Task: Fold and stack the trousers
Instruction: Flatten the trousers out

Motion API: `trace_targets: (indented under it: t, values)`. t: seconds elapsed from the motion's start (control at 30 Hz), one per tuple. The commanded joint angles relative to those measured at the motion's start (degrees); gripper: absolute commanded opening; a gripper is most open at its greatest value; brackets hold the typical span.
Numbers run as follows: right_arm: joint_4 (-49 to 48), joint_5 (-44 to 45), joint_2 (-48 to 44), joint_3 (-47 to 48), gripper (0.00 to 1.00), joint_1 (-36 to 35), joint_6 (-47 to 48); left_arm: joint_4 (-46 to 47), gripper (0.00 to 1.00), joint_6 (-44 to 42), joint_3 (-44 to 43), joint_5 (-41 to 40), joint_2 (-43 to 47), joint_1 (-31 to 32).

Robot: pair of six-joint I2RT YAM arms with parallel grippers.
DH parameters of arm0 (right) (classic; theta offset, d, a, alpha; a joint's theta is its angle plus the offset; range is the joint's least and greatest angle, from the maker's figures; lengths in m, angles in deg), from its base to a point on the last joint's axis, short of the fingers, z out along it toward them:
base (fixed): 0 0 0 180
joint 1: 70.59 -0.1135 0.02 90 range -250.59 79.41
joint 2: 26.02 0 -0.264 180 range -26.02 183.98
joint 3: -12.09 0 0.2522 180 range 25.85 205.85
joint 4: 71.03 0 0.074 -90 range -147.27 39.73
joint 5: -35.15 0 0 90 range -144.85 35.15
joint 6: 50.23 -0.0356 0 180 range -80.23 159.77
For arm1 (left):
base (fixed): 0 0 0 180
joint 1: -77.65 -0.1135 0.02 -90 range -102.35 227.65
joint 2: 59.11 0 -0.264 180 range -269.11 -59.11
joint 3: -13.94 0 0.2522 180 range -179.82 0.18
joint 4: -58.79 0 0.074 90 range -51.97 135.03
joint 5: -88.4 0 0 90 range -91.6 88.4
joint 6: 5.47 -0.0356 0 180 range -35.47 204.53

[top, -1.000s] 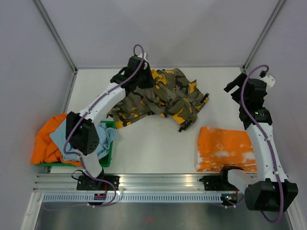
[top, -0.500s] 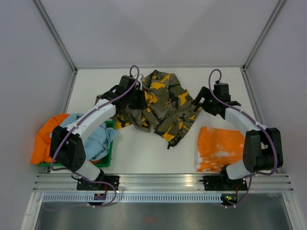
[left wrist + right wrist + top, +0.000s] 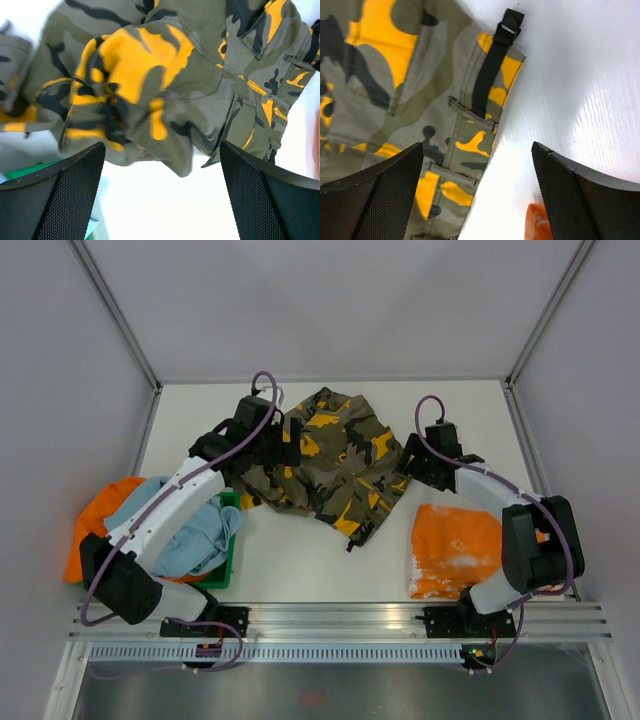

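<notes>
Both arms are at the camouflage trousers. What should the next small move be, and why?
Probably lower the right gripper and close on the edge of the trousers by the black strap: its fingers are open over that edge, and the cloth lies crumpled.

Trousers [image 3: 335, 460] centre; bin [image 3: 228, 575] w/ clothes [image 3: 190, 530] L, folded garment [image 3: 465, 550] R.

The white table [image 3: 300, 550] carried the trousers [image 3: 335, 455], crumpled in a heap near its far middle. A folded orange cloth [image 3: 460, 545] lay flat toward the near right. A green basket [image 3: 230, 565] sat at the left edge, heaped with blue and orange garments.
</notes>
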Motion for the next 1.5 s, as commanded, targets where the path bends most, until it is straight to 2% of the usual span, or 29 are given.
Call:
trace_targets:
  t: [0.0, 0.17, 0.27, 0.3, 0.33, 0.37, 0.4, 0.43, 0.53, 0.63, 0.73, 0.77, 0.83, 0.87, 1.0, 1.13, 1.17, 1.23, 1.27, 1.3, 1.37, 1.47]
  values:
    - [-1.89, 2.69, 3.61, -0.39, 0.95, -0.06, 0.53, -5.37, 1.0, -4.69, -5.21, -9.64, 3.36, 6.39]
    - [-9.34, -1.0, 9.23, -1.36, 0.85, -0.14, -1.75, -6.71, 1.0, -2.95, -3.12, -9.59, 4.5, 7.02]
    - [-12.51, -1.71, 12.13, -0.4, 0.7, -0.23, -2.55, -6.62, 1.0, -0.49, 0.57, -7.66, 5.73, 7.11]
    - [-12.96, -1.71, 12.93, 0.65, 0.52, -0.23, -2.64, -6.53, 1.0, 0.04, 1.54, -6.78, 6.17, 7.37]
    - [-13.14, -1.45, 13.63, 1.36, 0.39, -0.23, -2.55, -6.71, 1.0, 1.09, 2.42, -6.51, 6.96, 7.55]
    - [-12.71, -1.01, 15.03, 2.41, 0.12, -0.23, -2.29, -6.71, 1.0, 1.62, 3.91, -6.34, 7.32, 7.64]
    - [-12.1, -0.31, 15.48, 4.68, 0.02, -0.23, -2.11, -6.88, 1.0, 1.98, 4.71, -5.81, 7.67, 7.73]
    - [-11.57, 0.91, 16.44, 5.92, 0.0, -0.23, -1.67, -7.23, 1.0, 2.59, 5.32, -5.81, 8.11, 7.73]
    - [-7.53, 4.86, 17.59, 13.03, 0.0, 0.03, 2.27, -8.02, 1.0, 3.47, 6.82, -6.68, 8.9, 7.64]
    - [-0.86, 8.31, 17.42, 22.0, 0.0, 3.27, 6.06, -8.82, 1.0, 3.83, 6.74, -9.58, 9.08, 7.73]
    - [0.12, 2.63, 17.59, 29.47, 0.0, 11.26, 8.26, -8.82, 1.0, 4.35, 6.39, -13.27, 9.34, 7.73]
    - [0.3, 1.03, 18.03, 33.58, 0.0, 15.28, 8.96, -8.56, 1.0, 4.62, 6.12, -15.28, 9.51, 7.73]
    - [3.0, -4.31, 21.26, 42.17, 0.0, 18.82, 13.5, -8.56, 0.99, 5.75, 5.69, -18.7, 9.17, 7.55]
    - [4.77, -5.04, 22.94, 42.23, 0.0, 18.84, 15.01, -8.56, 0.99, 6.28, 5.51, -18.73, 9.17, 7.55]
    - [13.03, -12.06, 31.99, 59.52, 0.0, 21.91, 20.82, -10.48, 0.98, 10.23, 3.75, -21.54, 5.66, 4.22]
    - [21.3, -12.35, 39.29, 66.66, 0.0, 22.09, 25.57, -6.54, 0.97, 10.95, 5.24, -17.42, 4.33, -0.35]
    - [21.57, -11.21, 39.48, 66.06, 0.04, 22.09, 26.36, -5.49, 0.97, 11.03, 5.94, -15.58, 4.24, -2.01]
    - [21.49, -8.66, 39.04, 64.56, 0.24, 22.09, 26.72, -2.68, 0.98, 10.16, 6.12, -14.42, 3.9, -2.99]
    - [21.49, -8.65, 38.6, 63.17, 0.49, 22.09, 26.98, -1.71, 0.98, 9.46, 6.12, -14.42, 3.46, -3.34]
    - [21.4, -8.48, 38.25, 62.63, 0.6, 22.09, 27.07, -0.92, 0.98, 8.06, 5.86, -14.42, 2.93, -3.52]
    - [21.4, -8.83, 36.58, 61.31, 0.73, 22.09, 26.98, -0.12, 0.98, 7.43, 4.03, -13.64, -0.65, -4.22]
    - [22.01, -10.05, 33.51, 60.26, 0.74, 22.09, 26.72, -0.56, 0.97, 8.04, 1.11, -10.65, -6.45, -4.93]
